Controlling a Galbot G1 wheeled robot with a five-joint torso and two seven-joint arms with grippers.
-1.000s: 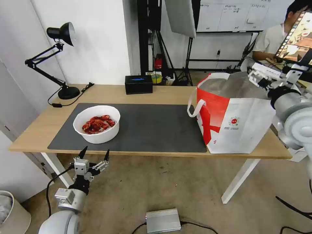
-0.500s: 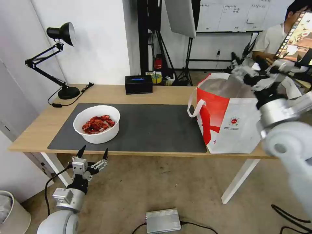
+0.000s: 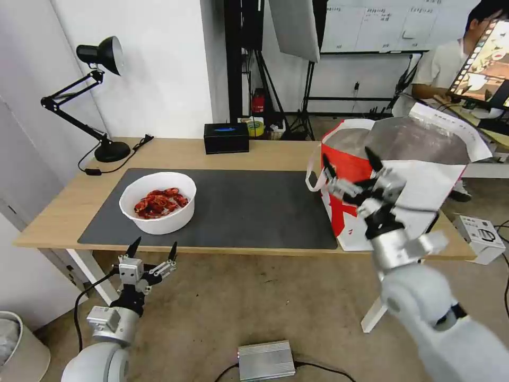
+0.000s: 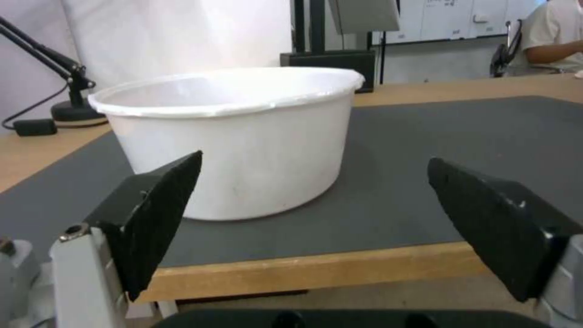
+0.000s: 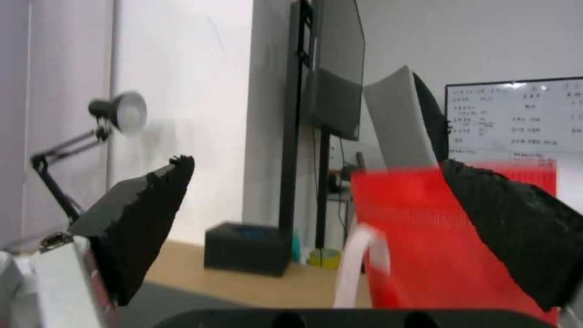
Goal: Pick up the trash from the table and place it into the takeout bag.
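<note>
On table [image 3: 254, 154]: one bowl [image 3: 158, 202], one takeout bag [image 3: 387, 204], desk lamp, tissue box, dark mat.

the dark mat [image 3: 238, 207] lies bare between the white bowl [image 3: 158, 202] and the takeout bag [image 3: 395, 185], leaving wide passage there. at the bench's [image 3: 175, 151] back edge stand a desk lamp [image 3: 90, 95] and black tissue box [image 3: 226, 137].

The table [image 3: 254, 154] carried a dark grey mat [image 3: 238, 207]. On the mat's left part stood the white bowl [image 3: 158, 202]. The takeout bag [image 3: 392, 196] overlapped the mat's right edge. Behind the mat stood a black tissue box [image 3: 226, 138] and desk lamp [image 3: 90, 101].
</note>
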